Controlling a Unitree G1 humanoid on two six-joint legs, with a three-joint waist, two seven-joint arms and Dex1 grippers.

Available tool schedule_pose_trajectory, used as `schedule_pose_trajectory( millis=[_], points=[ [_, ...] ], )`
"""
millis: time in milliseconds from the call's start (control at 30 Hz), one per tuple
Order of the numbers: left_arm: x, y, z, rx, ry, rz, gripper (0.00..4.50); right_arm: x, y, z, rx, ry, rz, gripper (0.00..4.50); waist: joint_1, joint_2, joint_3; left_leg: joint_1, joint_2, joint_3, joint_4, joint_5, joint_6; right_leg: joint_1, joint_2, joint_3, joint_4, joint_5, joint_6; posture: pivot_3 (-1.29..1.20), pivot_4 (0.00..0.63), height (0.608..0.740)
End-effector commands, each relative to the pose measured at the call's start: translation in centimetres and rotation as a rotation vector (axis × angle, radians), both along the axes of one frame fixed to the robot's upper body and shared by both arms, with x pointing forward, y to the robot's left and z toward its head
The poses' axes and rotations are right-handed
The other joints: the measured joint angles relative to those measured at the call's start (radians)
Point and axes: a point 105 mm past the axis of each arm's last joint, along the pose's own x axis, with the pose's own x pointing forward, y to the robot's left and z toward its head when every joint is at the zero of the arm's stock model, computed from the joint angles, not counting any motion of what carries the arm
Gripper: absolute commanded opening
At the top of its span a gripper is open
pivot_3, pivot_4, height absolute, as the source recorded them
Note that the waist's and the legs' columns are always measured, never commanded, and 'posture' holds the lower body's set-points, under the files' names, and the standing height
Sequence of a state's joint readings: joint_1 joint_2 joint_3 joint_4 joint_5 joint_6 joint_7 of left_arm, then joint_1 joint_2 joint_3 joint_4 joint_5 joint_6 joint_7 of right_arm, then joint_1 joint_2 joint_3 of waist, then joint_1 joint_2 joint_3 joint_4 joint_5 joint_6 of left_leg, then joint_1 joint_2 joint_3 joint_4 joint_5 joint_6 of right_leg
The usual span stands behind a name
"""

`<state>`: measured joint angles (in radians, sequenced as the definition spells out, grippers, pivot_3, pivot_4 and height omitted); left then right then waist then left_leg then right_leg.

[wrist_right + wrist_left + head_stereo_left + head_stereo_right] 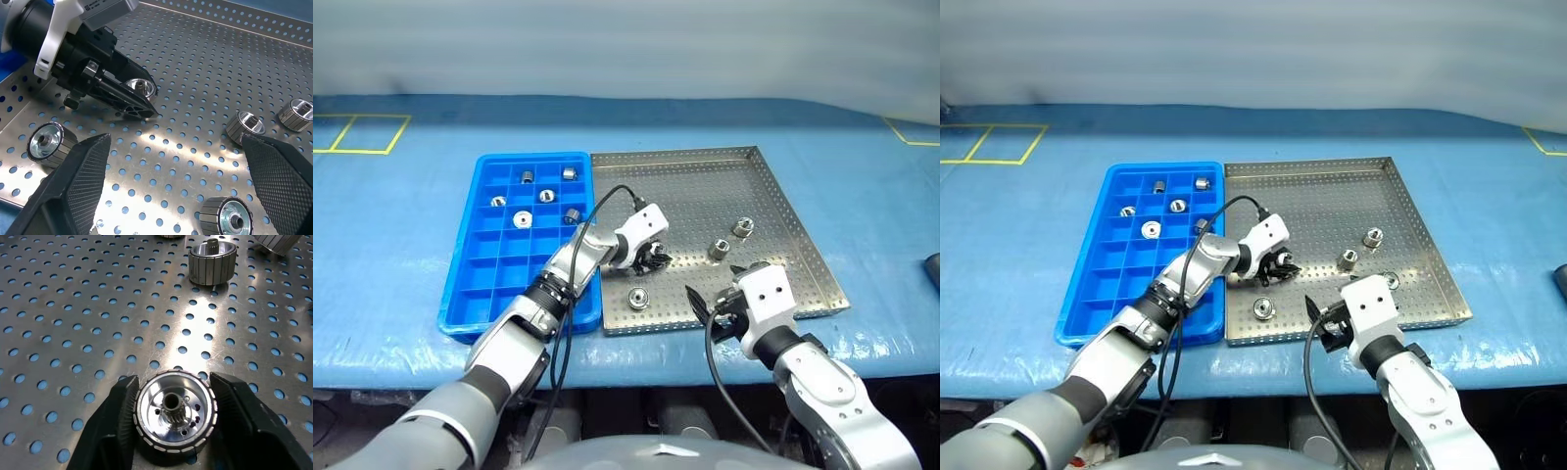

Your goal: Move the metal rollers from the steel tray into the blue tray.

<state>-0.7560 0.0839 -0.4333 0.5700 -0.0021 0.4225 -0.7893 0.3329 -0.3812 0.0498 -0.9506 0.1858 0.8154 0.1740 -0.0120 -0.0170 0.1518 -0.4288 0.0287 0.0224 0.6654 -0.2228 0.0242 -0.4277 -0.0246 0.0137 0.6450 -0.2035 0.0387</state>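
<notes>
Rollers: one (175, 417) sits on the steel tray (773, 196) clamped between the left gripper's (655, 258) fingers, six lie in the blue tray (480, 284), right gripper (717, 299) gapes wide.

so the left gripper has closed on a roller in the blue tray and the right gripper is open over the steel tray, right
Not quite: the left gripper is shut on a roller lying in the steel tray, not the blue tray. The left wrist view shows perforated metal under it. The right gripper is open over the steel tray, as you said.
</notes>
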Motion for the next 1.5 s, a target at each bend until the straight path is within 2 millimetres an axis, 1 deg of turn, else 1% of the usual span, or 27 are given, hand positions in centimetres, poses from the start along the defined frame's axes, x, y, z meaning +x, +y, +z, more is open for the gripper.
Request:
schedule_pose_trajectory(
  millis=[33, 133, 200, 233, 267, 333, 400, 500, 533, 700, 767, 900, 1000, 1100, 1200, 1300, 1500],
  points=[
    [-0.4, -0.2, 3.0, -0.108, -0.023, -0.025, 1.71, 0.2, 0.4, 1.4, 0.004, -0.061, 0.020, 4.50, 0.000, 0.000, 0.000, 0.000, 0.000, 0.000, 0.000, 0.000, 0.000, 0.000, 0.000, 0.000, 0.000, 0.000, 0.000, -0.03, 0.150, 0.740],
    [-0.9, 0.7, 5.7, -0.216, -0.037, -0.008, 1.71, 0.3, 0.6, 1.4, 0.006, -0.063, 0.036, 4.50, 0.000, 0.000, 0.000, 0.000, 0.001, 0.000, 0.000, 0.000, 0.000, -0.001, 0.000, 0.000, 0.000, 0.000, 0.000, 0.00, 0.150, 0.740],
    [-1.1, 1.6, 8.0, -0.307, -0.072, 0.029, 1.71, 0.4, 0.9, 1.5, 0.005, -0.064, 0.056, 4.50, 0.001, 0.000, 0.000, 0.000, 0.001, 0.000, 0.000, 0.000, 0.000, -0.001, 0.000, 0.000, 0.000, 0.000, 0.000, 0.00, 0.150, 0.740],
    [-1.2, 1.9, 8.7, -0.335, -0.083, 0.044, 1.71, 0.5, 1.0, 1.5, 0.004, -0.064, 0.063, 4.50, 0.002, 0.000, 0.000, 0.000, 0.001, 0.000, 0.000, 0.000, 0.000, -0.001, 0.000, 0.001, 0.000, 0.000, 0.000, 0.03, 0.150, 0.740],
    [-1.3, 2.7, 9.9, -0.388, -0.106, 0.073, 1.71, 0.6, 1.3, 1.6, 0.005, -0.067, 0.080, 4.50, 0.003, 0.000, 0.000, 0.000, 0.001, 0.000, 0.000, 0.000, 0.000, 0.000, 0.000, 0.001, 0.001, 0.000, 0.000, 0.05, 0.150, 0.740],
    [-1.1, 5.3, 11.8, -0.443, -0.201, 0.184, 1.71, 1.2, 2.2, 1.7, 0.014, -0.074, 0.131, 4.50, 0.002, 0.000, 0.000, 0.000, 0.001, 0.000, 0.000, 0.000, 0.000, 0.000, 0.000, 0.001, 0.001, 0.000, 0.000, 0.08, 0.150, 0.740],
    [-1.0, 7.3, 12.5, -0.449, -0.265, 0.286, 1.71, 1.6, 3.0, 1.8, 0.019, -0.075, 0.175, 4.50, 0.002, 0.000, 0.000, 0.002, 0.001, 0.001, 0.000, 0.000, 0.000, 0.000, 0.000, 0.002, 0.001, 0.001, 0.001, 0.10, 0.150, 0.740],
    [-1.3, 10.9, 12.5, -0.375, -0.399, 0.480, 1.71, 2.4, 4.7, 2.0, 0.031, -0.080, 0.262, 4.50, 0.011, 0.000, 0.000, 0.003, 0.001, 0.000, 0.000, 0.001, 0.000, 0.001, 0.001, 0.002, 0.002, 0.001, 0.001, 0.16, 0.150, 0.740],
    [-1.4, 11.6, 12.5, -0.364, -0.418, 0.519, 1.71, 2.5, 5.0, 2.0, 0.033, -0.082, 0.280, 4.50, 0.018, 0.000, 0.000, 0.004, 0.001, 0.000, -0.001, 0.001, 0.000, 0.001, 0.001, 0.002, 0.002, 0.001, 0.001, 0.18, 0.150, 0.740],
    [-1.9, 16.1, 11.6, -0.243, -0.530, 0.787, 1.71, 3.4, 7.7, 2.3, 0.038, -0.091, 0.423, 4.50, 0.068, -0.001, 0.000, 0.004, 0.000, 0.000, 0.000, 0.001, 0.000, 0.002, -0.001, 0.001, 0.001, 0.001, 0.001, 0.26, 0.150, 0.740],
    [-2.0, 17.0, 11.3, -0.227, -0.539, 0.852, 1.71, 3.5, 8.2, 2.4, 0.038, -0.091, 0.455, 4.50, 0.089, -0.001, 0.000, 0.003, 0.000, -0.001, 0.000, 0.001, 0.001, 0.003, -0.001, 0.000, 0.000, 0.001, 0.001, 0.28, 0.150, 0.740],
    [-2.2, 19.5, 9.4, -0.145, -0.531, 0.989, 1.71, 3.6, 9.4, 2.3, 0.031, -0.085, 0.528, 4.50, 0.115, -0.001, 0.000, 0.002, -0.001, -0.001, -0.001, 0.001, 0.001, 0.002, -0.001, -0.001, 0.000, 0.001, 0.001, 0.32, 0.150, 0.740],
    [-2.3, 19.9, 8.7, -0.124, -0.528, 1.016, 1.71, 3.6, 9.6, 2.3, 0.031, -0.084, 0.542, 4.50, 0.131, -0.001, 0.000, 0.002, 0.000, -0.002, -0.001, 0.001, 0.001, 0.002, -0.001, -0.001, 0.000, 0.001, 0.001, 0.32, 0.150, 0.740],
    [-2.2, 20.5, 7.6, -0.088, -0.506, 1.051, 1.71, 3.5, 9.6, 2.2, 0.033, -0.082, 0.544, 4.50, 0.145, -0.001, 0.000, 0.002, 0.000, -0.002, -0.001, 0.001, 0.001, 0.002, -0.001, -0.002, -0.001, 0.001, 0.001, 0.31, 0.150, 0.740],
    [-1.7, 20.5, 6.8, -0.090, -0.471, 1.071, 1.71, 3.4, 9.6, 2.2, 0.036, -0.077, 0.538, 4.50, 0.150, -0.001, 0.000, 0.002, 0.000, -0.002, -0.001, 0.001, 0.001, 0.002, -0.002, -0.002, -0.001, 0.001, 0.001, 0.31, 0.150, 0.740],
    [-1.1, 20.4, 6.3, -0.084, -0.445, 1.074, 1.71, 3.2, 9.5, 2.1, 0.037, -0.076, 0.523, 4.50, 0.153, -0.002, 0.000, 0.001, 0.000, -0.002, -0.001, 0.001, 0.001, 0.001, -0.002, -0.002, -0.001, 0.001, 0.001, 0.31, 0.150, 0.740],
    [-0.3, 21.1, 5.6, -0.016, -0.435, 1.096, 1.71, 3.1, 8.7, 2.1, 0.045, -0.081, 0.459, 4.50, 0.156, -0.002, 0.000, -0.001, 0.000, -0.002, -0.001, 0.001, 0.001, 0.000, -0.002, -0.002, -0.001, 0.001, 0.001, 0.31, 0.150, 0.740]
  ],
)
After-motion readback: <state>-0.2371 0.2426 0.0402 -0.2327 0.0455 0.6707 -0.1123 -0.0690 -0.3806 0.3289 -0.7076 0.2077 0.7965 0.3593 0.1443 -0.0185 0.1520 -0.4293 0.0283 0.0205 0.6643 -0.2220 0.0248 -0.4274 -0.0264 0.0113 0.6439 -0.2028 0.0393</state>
